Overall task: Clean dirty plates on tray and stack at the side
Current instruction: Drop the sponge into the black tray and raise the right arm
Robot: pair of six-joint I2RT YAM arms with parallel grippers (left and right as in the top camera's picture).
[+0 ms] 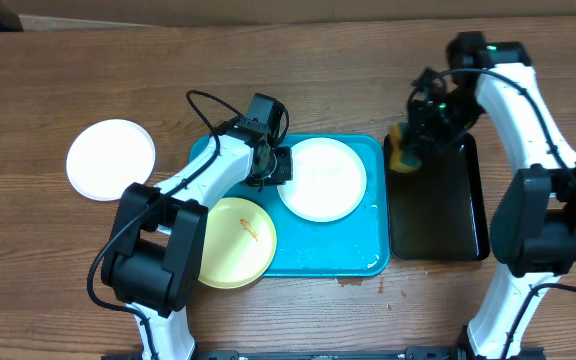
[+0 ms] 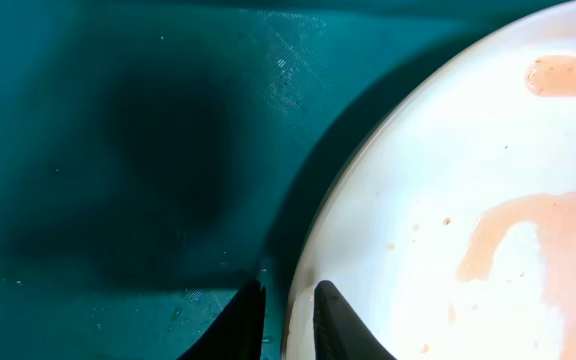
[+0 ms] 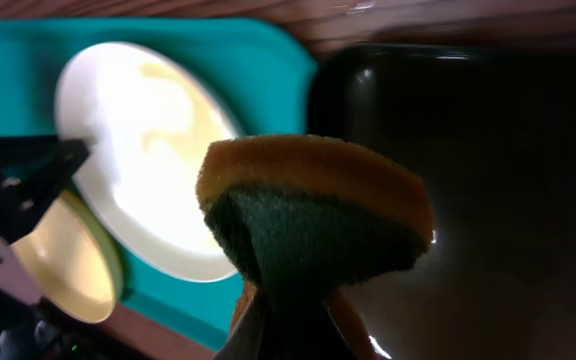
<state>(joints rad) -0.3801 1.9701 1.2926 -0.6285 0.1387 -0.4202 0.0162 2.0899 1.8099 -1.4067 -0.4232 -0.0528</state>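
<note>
White plate (image 1: 323,180) lies in the tray (image 1: 338,250), just to the right of the left pincer (image 1: 278,166), which is down at its left rim. In the left wrist view the two fingertips (image 2: 243,325) stand only a little apart, one over the tray floor and one over the plate, with the rim running up between them. Whether they pinch the rim or stand free of it I cannot tell. Pale orange-pink smears (image 2: 558,230) cross the plate's face beyond the fingertips.

Nearer the robot than this pincer, and a little to its left, sits the yellow plate (image 1: 233,245). It is partly on the tray, overhangs the tray's near left corner and carries a small orange streak (image 1: 248,232). Well to the left of the left pincer, apart from the tray, the third plate (image 1: 111,160) rests on the table (image 1: 298,80).

The right pincer (image 1: 413,138) is clenched on a sponge (image 1: 400,155), yellow with a dark green face, squeezed so that it bulges past the fingers in the right wrist view. Below it is the far left corner of a black tray (image 1: 438,215), which runs from there toward the robot. The white plate is near, to this pincer's left.

The table is brown wood. A few dark specks (image 1: 353,282) lie on it beside the tray's near edge.
</note>
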